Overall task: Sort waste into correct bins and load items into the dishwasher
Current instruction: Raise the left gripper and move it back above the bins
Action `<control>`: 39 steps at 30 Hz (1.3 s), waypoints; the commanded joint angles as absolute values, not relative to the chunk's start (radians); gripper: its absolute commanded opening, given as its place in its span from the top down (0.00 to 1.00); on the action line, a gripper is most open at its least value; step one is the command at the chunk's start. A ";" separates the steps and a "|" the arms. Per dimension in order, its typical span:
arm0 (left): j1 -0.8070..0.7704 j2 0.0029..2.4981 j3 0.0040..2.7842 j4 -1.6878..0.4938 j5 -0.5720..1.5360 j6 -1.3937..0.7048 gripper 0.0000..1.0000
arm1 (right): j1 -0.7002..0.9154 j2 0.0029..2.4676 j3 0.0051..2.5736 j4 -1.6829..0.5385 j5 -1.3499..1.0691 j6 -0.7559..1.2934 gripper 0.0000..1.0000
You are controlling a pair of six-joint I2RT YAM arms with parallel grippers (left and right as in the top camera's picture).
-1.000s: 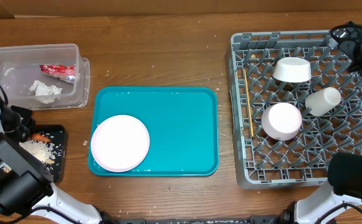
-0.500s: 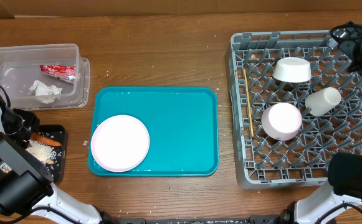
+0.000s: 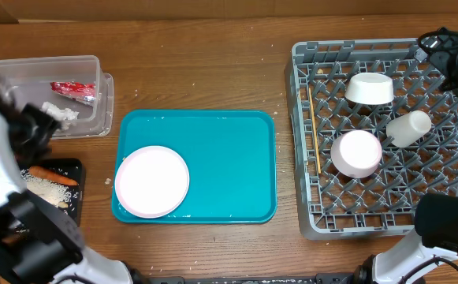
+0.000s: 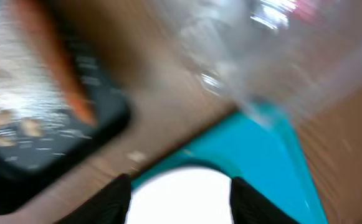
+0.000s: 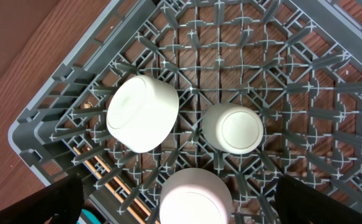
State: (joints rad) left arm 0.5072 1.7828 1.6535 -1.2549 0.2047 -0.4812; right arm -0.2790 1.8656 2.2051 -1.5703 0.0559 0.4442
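Note:
The orange carrot [image 3: 52, 173] lies in the black tray [image 3: 74, 167] beside beige food scraps [image 3: 43, 190]. In the blurred left wrist view the carrot [image 4: 61, 78] and black tray [image 4: 81, 146] show at upper left. My left gripper [image 3: 38, 130] hangs open and empty above the tray's far edge, near the clear tub [image 3: 46, 67], which holds a red wrapper [image 3: 72, 91] and a white tissue [image 3: 60, 113]. The pale plate [image 3: 151, 180] rests on the teal tray [image 3: 221, 166]. The grey dish rack [image 3: 307, 55] holds two bowls [image 3: 369, 87] [image 3: 356, 153], a cup [image 3: 408, 126] and chopsticks [image 3: 311, 126]. My right gripper [image 5: 177, 182] stands open above the rack.
Crumbs lie on the wooden table [image 3: 197, 79] near the black tray. The right arm [image 3: 449, 59] hovers over the rack's far right corner. The rack's right half carries the cup among upright pegs.
My left gripper opened and let the carrot go into the black tray, then lifted and moved back toward the clear tub. The right arm has not moved.

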 commanded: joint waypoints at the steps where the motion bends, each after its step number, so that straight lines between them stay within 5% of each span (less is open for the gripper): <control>1: 0.332 1.737 1.672 -1.268 0.281 -0.421 0.39 | -0.278 1.851 2.225 -1.565 0.057 0.446 0.00; 6: 0.019 1.775 1.612 -1.272 0.139 -0.431 0.31 | -0.278 1.851 2.225 -1.565 0.057 0.446 0.00; 16: -0.330 1.965 1.516 -1.245 0.021 -0.525 0.37 | -0.278 1.851 2.225 -1.565 0.057 0.446 0.00; 27: -0.273 1.994 1.567 -1.255 0.011 -0.537 0.43 | -0.278 1.851 2.225 -1.566 0.057 0.446 0.00; 36: -0.057 1.974 1.951 -1.464 -0.171 -0.506 0.48 | -0.278 1.851 2.225 -1.565 0.057 0.446 0.00; 38: -0.009 1.974 2.014 -1.468 -0.207 -0.505 0.43 | -0.278 1.851 2.225 -1.565 0.057 0.446 0.00; 39: 0.018 1.974 2.039 -1.465 -0.219 -0.505 0.23 | -0.278 1.851 2.225 -1.565 0.057 0.446 0.00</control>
